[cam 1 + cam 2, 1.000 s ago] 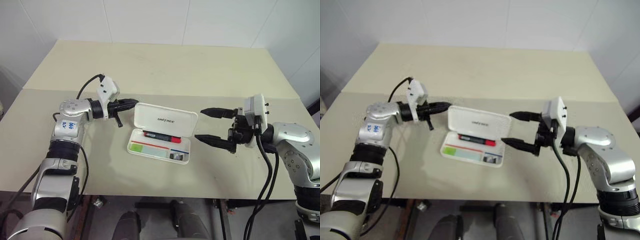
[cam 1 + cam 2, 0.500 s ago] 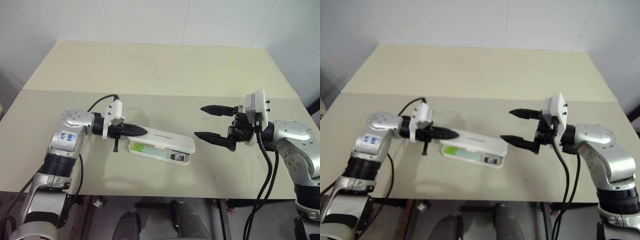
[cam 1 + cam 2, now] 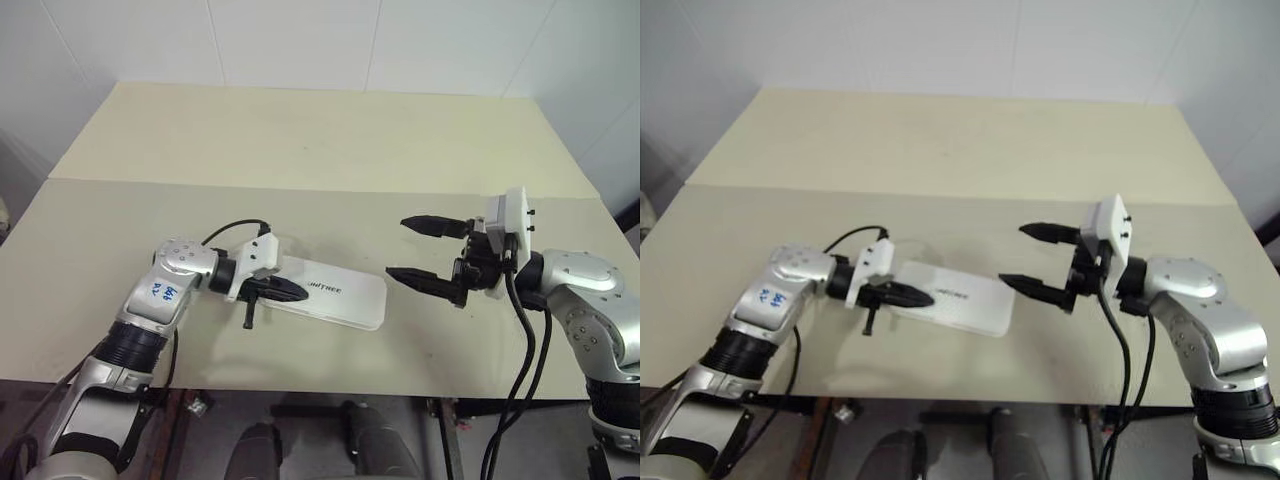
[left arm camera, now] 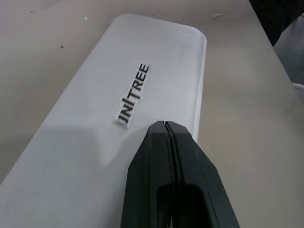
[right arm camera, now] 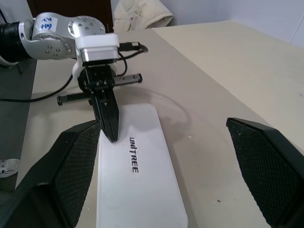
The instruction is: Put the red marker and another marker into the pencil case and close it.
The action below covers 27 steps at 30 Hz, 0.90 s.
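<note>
Both hands flank the pencil case (image 3: 325,297), lid down on the bench (image 3: 300,150). Left hand (image 3: 293,292), fingers pinched together, presses its end; right hand (image 3: 420,250) hangs spread, empty. Off-centre pressure could leave the lid unlatched.

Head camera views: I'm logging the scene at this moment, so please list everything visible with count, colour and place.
pencil case: one, white with dark lettering, lid down, lying flat on the table between the two arms.
table: one, beige, spanning the scene, with a seam across it.
wall: white, behind the table.
left gripper: one, black, shut, tip on the case lid's left end.
right gripper: one, black, open, held above the table right of the case.
</note>
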Available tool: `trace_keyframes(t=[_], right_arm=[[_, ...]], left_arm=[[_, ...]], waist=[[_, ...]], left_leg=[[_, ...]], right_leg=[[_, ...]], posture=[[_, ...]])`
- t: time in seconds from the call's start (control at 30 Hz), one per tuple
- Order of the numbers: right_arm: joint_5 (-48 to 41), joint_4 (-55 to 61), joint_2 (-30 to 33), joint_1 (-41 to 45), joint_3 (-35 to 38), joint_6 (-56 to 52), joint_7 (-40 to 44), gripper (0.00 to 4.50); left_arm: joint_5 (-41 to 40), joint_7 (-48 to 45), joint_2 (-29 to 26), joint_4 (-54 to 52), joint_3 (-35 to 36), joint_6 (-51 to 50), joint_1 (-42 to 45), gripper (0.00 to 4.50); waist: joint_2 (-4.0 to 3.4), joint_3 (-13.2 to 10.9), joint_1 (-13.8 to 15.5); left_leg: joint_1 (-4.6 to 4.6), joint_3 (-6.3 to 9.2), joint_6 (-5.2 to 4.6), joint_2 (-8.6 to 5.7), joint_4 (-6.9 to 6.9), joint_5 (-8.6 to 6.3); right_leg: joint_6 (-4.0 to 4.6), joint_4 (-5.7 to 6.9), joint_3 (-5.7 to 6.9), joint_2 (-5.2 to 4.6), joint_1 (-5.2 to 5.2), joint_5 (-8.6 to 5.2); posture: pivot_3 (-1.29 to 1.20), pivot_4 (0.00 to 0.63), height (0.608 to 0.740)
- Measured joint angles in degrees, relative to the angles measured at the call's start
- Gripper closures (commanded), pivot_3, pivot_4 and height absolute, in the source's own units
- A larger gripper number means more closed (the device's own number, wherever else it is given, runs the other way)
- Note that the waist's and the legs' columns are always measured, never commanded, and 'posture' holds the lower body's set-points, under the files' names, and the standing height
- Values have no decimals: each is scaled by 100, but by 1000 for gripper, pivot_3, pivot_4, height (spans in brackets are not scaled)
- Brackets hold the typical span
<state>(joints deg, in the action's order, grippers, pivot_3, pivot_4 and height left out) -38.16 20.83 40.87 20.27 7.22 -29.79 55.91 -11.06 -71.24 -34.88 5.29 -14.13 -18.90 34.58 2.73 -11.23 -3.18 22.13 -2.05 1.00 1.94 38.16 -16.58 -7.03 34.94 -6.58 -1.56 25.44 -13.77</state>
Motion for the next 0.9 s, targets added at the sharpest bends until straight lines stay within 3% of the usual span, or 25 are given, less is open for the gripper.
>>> trace_keyframes(t=[0.13, 0.33, 0.43, 0.53, 0.8, 0.83, 0.9], right_arm=[[1, 60, -5, -107, 0, 1, -26, 0], [102, -58, 38, -120, 1, 207, 120, 0], [96, -122, 73, -138, 3, 221, 265, 0], [145, -236, 181, -233, 20, 357, 463, 0], [455, -379, 198, -597, 156, 864, 548, 0], [559, -455, 202, -597, 160, 1005, 572, 0], [680, -577, 202, -597, 155, 1185, 640, 0]], left_arm=[[-247, 17, 24, -44, 170, -158, -85, 4472], [-930, -183, -203, -88, 1064, 19, -153, 4472], [-1364, -285, -509, -362, 1562, -144, -273, 3924], [-1464, -222, -895, -494, 1981, -243, -580, 2866], [-1494, 288, -1009, -696, 2777, -71, -1761, 221], [-1490, 321, -1013, -695, 2827, 28, -1787, 16], [-1491, 447, -1013, -693, 2942, 132, -1779, 16]], waist=[[0, 0, -21], [0, 0, -22], [0, 0, -23], [0, -1, -20], [0, -1, -10], [0, -1, -10], [0, -1, -10]], left_leg=[[0, -1, -3, 1, 0, 2], [0, 1, -3, 2, -4, 2], [1, 1, -2, 3, -6, 1], [-2, 2, -2, 4, -11, 0], [-1, 0, 1, 4, -10, -1], [-2, -1, 1, 4, -9, -1], [-4, -3, 1, 3, -8, 1]], right_leg=[[2, 2, -1, 1, 2, -1], [6, 0, 2, 2, 3, -3], [4, -1, 2, 1, 3, -3], [5, -2, 5, 0, 3, -8], [11, -5, 5, -5, 3, -11], [18, -6, 5, -5, 3, -14], [26, -7, 4, -5, 2, -19]], posture=[[0, 150, 740], [0, 150, 740], [0, 150, 740], [0, 150, 740], [0, 150, 740], [0, 150, 740], [0, 150, 740]])
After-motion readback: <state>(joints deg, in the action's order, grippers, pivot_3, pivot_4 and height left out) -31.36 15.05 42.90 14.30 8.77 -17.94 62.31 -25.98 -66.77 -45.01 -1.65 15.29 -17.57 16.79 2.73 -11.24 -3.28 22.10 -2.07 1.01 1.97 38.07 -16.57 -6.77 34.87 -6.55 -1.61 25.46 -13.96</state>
